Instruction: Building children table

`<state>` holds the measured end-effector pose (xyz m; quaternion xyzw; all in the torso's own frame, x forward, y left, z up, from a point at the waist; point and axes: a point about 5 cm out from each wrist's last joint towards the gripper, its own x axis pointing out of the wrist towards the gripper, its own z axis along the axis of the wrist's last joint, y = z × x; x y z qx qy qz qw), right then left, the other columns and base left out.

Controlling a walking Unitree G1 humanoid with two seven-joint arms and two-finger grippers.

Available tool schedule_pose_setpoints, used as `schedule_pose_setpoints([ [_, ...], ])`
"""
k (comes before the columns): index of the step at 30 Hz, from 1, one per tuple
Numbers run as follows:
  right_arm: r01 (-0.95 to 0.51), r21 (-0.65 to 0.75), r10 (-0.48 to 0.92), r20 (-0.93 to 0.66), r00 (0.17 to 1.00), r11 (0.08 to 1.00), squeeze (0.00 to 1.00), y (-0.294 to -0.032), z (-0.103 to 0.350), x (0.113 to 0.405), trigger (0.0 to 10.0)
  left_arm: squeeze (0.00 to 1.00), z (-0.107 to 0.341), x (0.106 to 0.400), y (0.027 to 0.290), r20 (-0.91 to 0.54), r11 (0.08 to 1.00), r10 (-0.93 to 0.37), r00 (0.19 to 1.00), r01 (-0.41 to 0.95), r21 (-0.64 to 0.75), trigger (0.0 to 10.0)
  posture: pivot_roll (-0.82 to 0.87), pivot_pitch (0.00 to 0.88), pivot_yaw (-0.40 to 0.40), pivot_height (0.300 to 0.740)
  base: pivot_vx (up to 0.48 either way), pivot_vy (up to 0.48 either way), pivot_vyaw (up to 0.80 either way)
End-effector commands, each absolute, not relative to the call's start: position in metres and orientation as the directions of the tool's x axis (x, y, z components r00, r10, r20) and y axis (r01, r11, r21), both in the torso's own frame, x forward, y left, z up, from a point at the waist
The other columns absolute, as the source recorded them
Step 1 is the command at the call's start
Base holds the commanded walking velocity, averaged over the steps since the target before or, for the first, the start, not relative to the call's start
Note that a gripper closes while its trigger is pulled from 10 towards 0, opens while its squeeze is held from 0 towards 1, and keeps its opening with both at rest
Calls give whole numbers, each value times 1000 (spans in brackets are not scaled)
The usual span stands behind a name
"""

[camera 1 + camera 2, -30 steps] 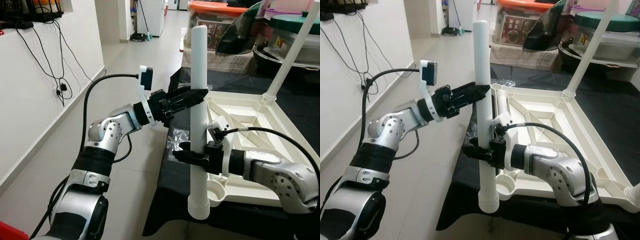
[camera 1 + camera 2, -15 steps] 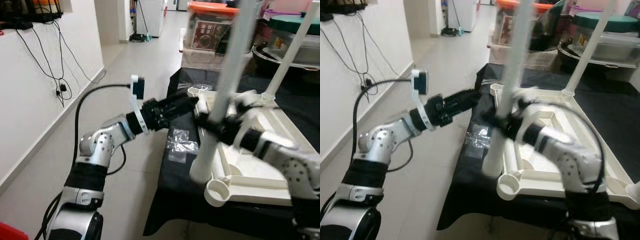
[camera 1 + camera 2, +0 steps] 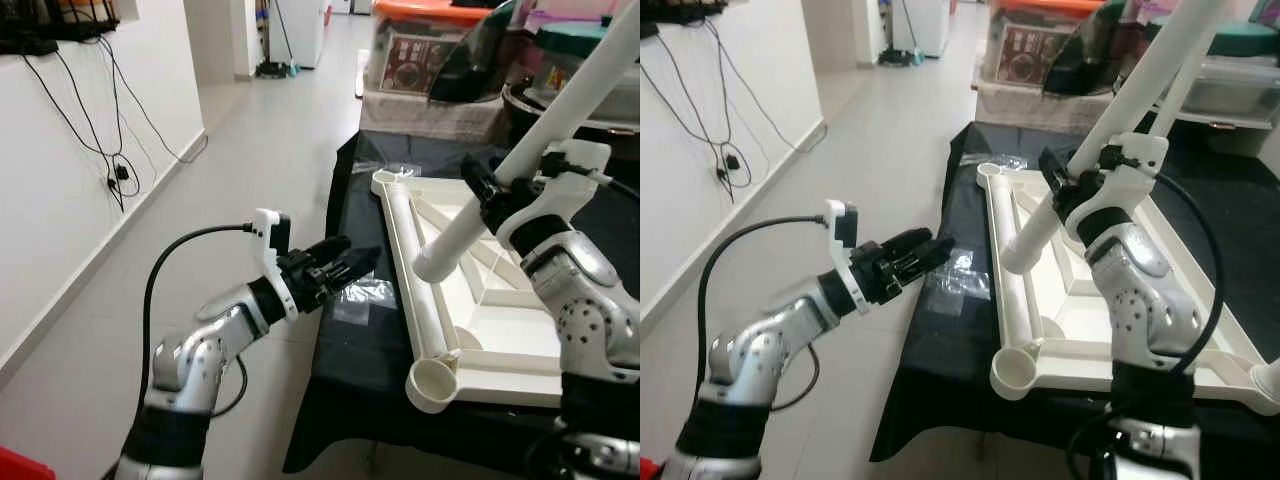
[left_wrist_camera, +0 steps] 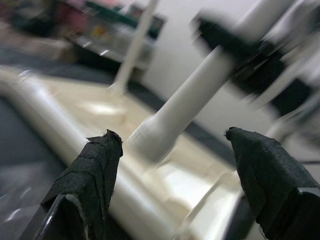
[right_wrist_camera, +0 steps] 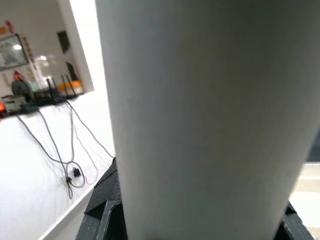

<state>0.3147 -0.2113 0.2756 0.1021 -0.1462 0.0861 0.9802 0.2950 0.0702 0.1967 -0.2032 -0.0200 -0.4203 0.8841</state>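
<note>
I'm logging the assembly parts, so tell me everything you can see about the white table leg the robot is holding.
The table leg is a long, smooth white tube, plastic by the look of it, with a wider collar at its lower end. It slants up to the right, collar hanging free above the upturned white tabletop. The right gripper has its jaws shut on it partway along; the left gripper is apart from it, open.

White wall (image 3: 60, 180), dangling cables (image 3: 120, 120), pale tiled floor (image 3: 250, 140)

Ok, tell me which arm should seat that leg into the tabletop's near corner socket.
Right. The right gripper is shut on the white leg, tilted above the upturned tabletop. The left gripper is open, empty, its fingers over the table's edge.
</note>
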Motion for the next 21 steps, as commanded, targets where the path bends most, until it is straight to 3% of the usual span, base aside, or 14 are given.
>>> schedule_pose_setpoints([
  [1, -201, 143, 142, 345, 928, 969, 0, -205, 277, 309, 10000, 0, 192, 294, 71, 173, 635, -700, 693, 715, -293, 10000, 103, 0, -89, 740, 0, 0, 0],
  [8, -207, 107, 162, 330, 930, 972, 0, -186, 265, 308, 10000, 0, 175, 293, 75, 89, 738, -628, 773, 627, -249, 10000, 99, 0, -91, 740, 0, -265, 0],
  [14, -201, 80, 162, 344, 925, 976, 0, -181, 264, 307, 10000, 0, 171, 294, 77, 67, 752, -615, 785, 610, -249, 10000, 100, 0, -94, 740, 0, -480, 0],
  [21, -209, 75, 168, 365, 916, 975, 0, -178, 265, 305, 10000, 0, 166, 292, 75, 49, 788, -580, 813, 575, -222, 10000, 100, 0, -96, 740, 0, -438, 776],
])
